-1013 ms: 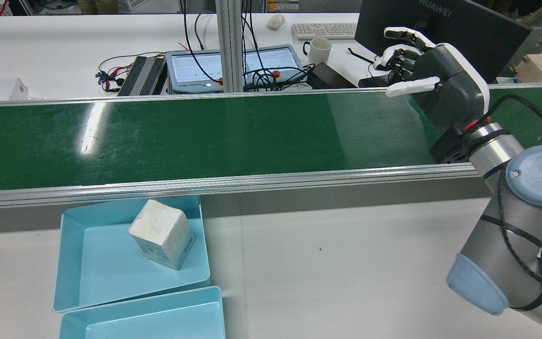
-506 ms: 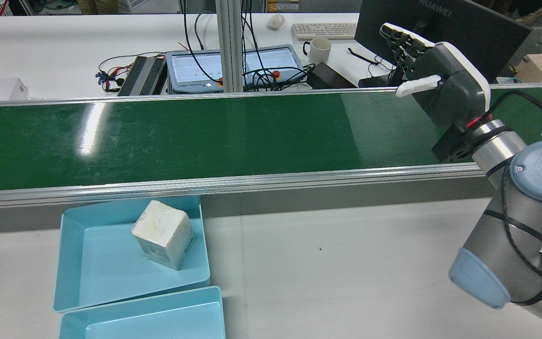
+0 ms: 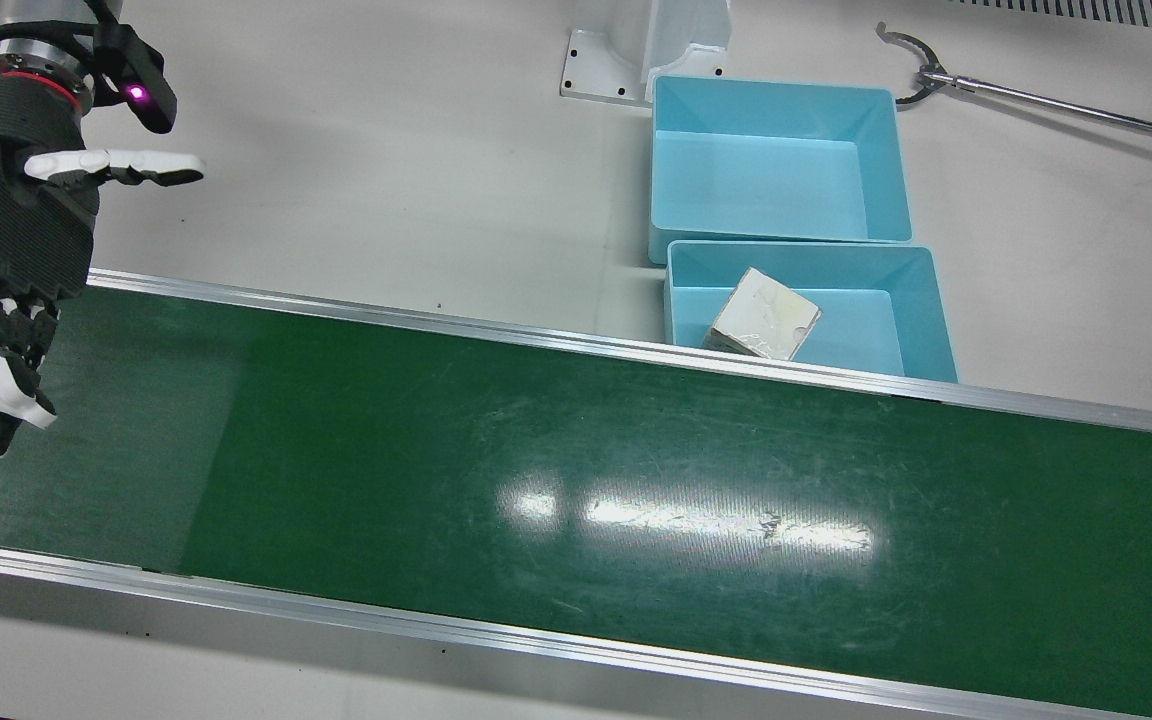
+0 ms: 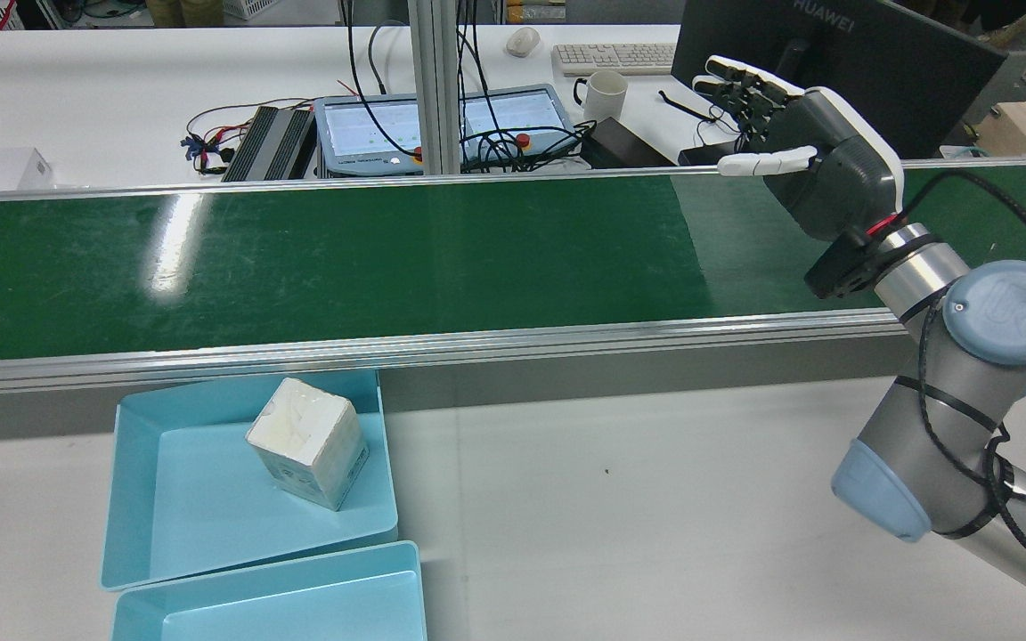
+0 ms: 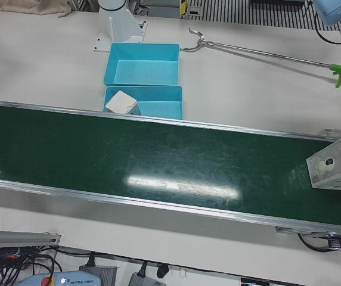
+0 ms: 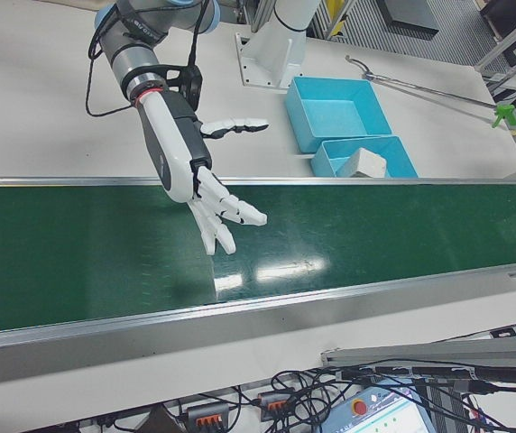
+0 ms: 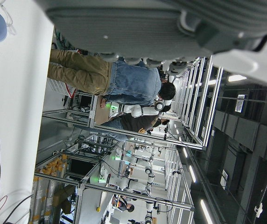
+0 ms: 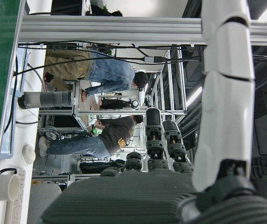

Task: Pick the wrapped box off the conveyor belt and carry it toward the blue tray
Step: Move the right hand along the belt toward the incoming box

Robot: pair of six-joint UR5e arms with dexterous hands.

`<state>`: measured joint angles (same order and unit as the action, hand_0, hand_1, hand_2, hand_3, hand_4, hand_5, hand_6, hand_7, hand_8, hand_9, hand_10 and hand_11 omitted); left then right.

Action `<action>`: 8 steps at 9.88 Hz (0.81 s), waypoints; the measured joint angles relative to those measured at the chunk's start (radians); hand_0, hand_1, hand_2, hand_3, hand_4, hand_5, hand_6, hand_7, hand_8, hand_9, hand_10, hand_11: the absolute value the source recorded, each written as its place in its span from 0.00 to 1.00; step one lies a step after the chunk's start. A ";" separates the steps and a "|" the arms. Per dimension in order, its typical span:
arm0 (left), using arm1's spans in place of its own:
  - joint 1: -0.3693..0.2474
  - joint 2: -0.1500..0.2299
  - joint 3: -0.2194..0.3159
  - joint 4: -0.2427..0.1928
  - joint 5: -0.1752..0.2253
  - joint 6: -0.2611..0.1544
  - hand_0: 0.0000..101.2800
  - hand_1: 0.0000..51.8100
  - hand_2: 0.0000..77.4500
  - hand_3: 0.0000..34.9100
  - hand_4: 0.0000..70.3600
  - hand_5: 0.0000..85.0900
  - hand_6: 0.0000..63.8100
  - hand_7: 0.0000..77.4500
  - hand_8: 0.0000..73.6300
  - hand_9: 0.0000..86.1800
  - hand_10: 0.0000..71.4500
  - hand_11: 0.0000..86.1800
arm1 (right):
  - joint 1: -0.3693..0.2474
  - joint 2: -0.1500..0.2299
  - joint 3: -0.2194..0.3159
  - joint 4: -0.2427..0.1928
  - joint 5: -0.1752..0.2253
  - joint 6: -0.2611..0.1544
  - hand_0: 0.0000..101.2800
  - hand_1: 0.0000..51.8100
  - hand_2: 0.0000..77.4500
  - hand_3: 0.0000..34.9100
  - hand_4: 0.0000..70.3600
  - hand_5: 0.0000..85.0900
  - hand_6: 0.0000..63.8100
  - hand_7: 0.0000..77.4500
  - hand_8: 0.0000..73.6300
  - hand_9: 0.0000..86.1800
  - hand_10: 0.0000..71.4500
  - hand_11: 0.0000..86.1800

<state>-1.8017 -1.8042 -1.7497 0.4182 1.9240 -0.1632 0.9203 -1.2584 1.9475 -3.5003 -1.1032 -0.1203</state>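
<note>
The wrapped box (image 4: 308,441) lies tilted in the blue tray (image 4: 183,499) beside the green conveyor belt (image 4: 388,249). It also shows in the front view (image 3: 761,315) and the right-front view (image 6: 362,162). My right hand (image 4: 798,133) is open and empty, fingers spread, above the belt's far end, well away from the box; it shows in the front view (image 3: 6,250) and the right-front view (image 6: 190,167). The grey palm, white thumb and some fingertips of my left hand (image 7: 124,23) show in its own view.
A second, empty blue tray (image 3: 766,170) touches the first. A long reach tool (image 3: 1036,95) lies on the table. A clear plastic box (image 5: 337,164) sits at the belt's other end. A monitor (image 4: 834,53), mug (image 4: 606,93) and cables stand behind the belt.
My right hand has straightened its fingers from a loose curl and shifted slightly left over the belt. The box has not moved in the tray.
</note>
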 joint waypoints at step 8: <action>0.000 0.000 0.000 0.000 0.000 0.000 0.00 0.00 0.01 0.00 0.00 0.01 0.01 0.01 0.01 0.00 0.00 0.01 | 0.043 0.075 -0.118 0.091 -0.103 0.031 0.50 0.35 0.14 0.00 0.18 0.13 0.15 0.23 0.03 0.07 0.00 0.01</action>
<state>-1.8017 -1.8043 -1.7497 0.4182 1.9240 -0.1632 0.9634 -1.1830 1.8298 -3.4089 -1.2063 -0.0890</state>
